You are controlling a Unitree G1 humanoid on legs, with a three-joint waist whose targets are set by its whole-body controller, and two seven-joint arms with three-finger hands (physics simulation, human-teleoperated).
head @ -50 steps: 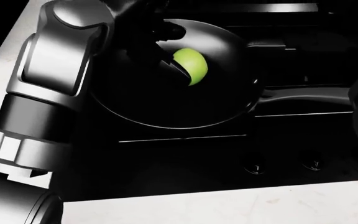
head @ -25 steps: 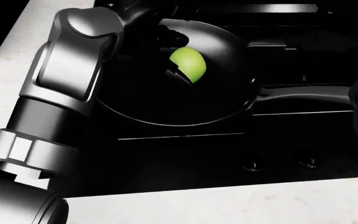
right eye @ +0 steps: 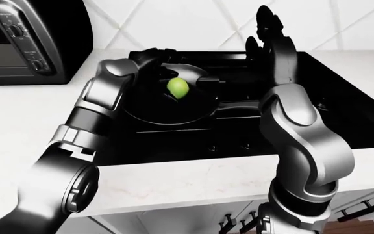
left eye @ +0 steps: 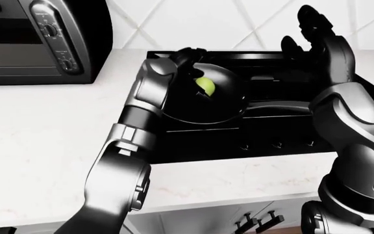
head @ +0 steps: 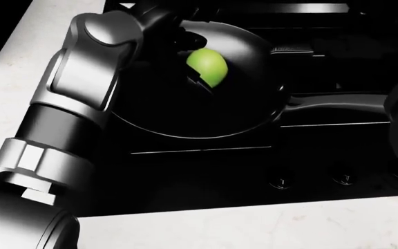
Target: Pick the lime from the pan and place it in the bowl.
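Reaches in from the lower left of the head view: left hand (head: 178,39), dark against the black pan (head: 254,111), fingers bunched about the lime (head: 207,67) at the upper middle of the frame. Compared with a second ago, sits a little higher and further left in that view, the lime, and the shiny forearm has pushed further up and right along with it. Shows a dark fingertip (head: 197,80) under the lime's lower left edge, so probably cradled and starting to lift rather than lying loose on the pan floor; cannot tell for certain whether the fingers close fully round it, because black on black hides them.

Stands raised at the upper right of the left-eye view, right hand (left eye: 314,41), fingers spread wide, holding nothing, well apart from the lime.

Rests on the black stove (left eye: 284,141), the pan, handle pointing right, with a white surface (left eye: 37,131) around and a toaster oven (left eye: 37,34) at upper left. Shows no bowl in any view.

Means the pick is under way, not finished: lime not yet clear of the pan rim. Risks a roll-off if the grip is only partial.
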